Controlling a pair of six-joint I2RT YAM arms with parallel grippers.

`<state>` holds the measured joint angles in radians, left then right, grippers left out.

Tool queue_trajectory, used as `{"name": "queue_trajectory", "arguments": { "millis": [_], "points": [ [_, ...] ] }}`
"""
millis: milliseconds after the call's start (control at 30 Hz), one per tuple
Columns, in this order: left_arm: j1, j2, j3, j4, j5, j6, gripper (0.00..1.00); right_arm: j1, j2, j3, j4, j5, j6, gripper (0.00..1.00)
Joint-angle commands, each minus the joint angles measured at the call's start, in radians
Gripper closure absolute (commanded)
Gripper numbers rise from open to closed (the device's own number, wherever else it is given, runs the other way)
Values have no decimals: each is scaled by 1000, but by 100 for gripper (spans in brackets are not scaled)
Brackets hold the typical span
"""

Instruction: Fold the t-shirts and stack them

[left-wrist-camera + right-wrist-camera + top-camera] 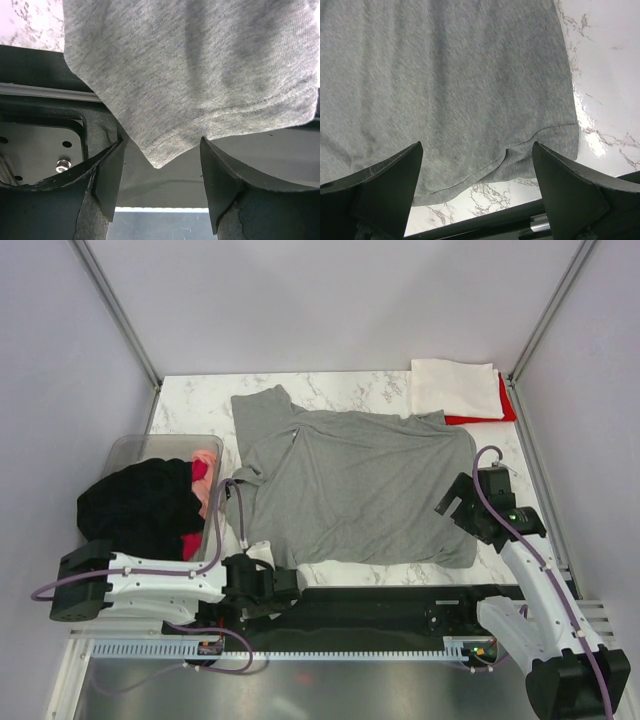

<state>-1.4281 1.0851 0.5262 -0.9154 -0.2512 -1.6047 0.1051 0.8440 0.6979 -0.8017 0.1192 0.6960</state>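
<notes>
A heather grey t-shirt (350, 485) lies spread flat on the marble table (195, 405). My left gripper (285, 582) is open at the shirt's near-left sleeve end. In the left wrist view that sleeve end hangs over the table's front edge, just ahead of the open gripper (160, 185). My right gripper (462, 502) is open over the shirt's right side. In the right wrist view the gripper (477, 190) is wide open above the hem (470, 172), holding nothing. A folded white t-shirt (455, 388) lies on a red one (508, 410) at the back right.
A clear plastic tub (135, 443) at the left holds a black t-shirt (135, 505) and pink cloth (203, 475). A black base rail (400, 605) runs along the near table edge. Grey walls enclose the table on three sides.
</notes>
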Motion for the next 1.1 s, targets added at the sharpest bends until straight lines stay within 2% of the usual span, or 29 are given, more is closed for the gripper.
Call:
{"name": "queue_trajectory", "arguments": {
  "millis": [0,33,67,133,167,333,433,600,733,867,933,967,1067],
  "points": [
    [-6,-31,-49,78,1,-80,32,2,-23,3,6,57,39,2],
    [-8,-39,-69,104,0,-81,34,2,-26,-9,6,63,63,2],
    [-6,-45,-77,111,-9,-81,42,2,-39,-18,6,68,77,2],
    [-5,-77,-100,131,-23,-86,48,4,-51,-46,6,66,95,2],
    [-6,-88,-106,148,-40,-84,59,2,-60,-57,6,72,109,2],
    [-6,-161,-153,191,-91,-84,97,2,-60,-110,-7,114,158,2],
    [-6,-185,-181,230,-118,-80,98,4,-46,-171,28,86,189,2],
    [0,-212,-203,254,-122,-58,98,2,76,-227,186,74,157,2],
    [3,-252,-229,269,-122,-49,98,2,199,-160,268,131,111,2],
    [15,-316,-267,289,-125,-50,98,-4,387,-107,344,198,73,2],
    [21,-355,-288,293,-126,-44,98,-45,466,-63,413,186,30,2],
    [24,-367,-295,300,-126,-43,98,-59,540,-39,423,175,-19,2],
    [29,-386,-307,306,-123,-37,98,-81,619,73,406,171,-98,2]
  ]
}}
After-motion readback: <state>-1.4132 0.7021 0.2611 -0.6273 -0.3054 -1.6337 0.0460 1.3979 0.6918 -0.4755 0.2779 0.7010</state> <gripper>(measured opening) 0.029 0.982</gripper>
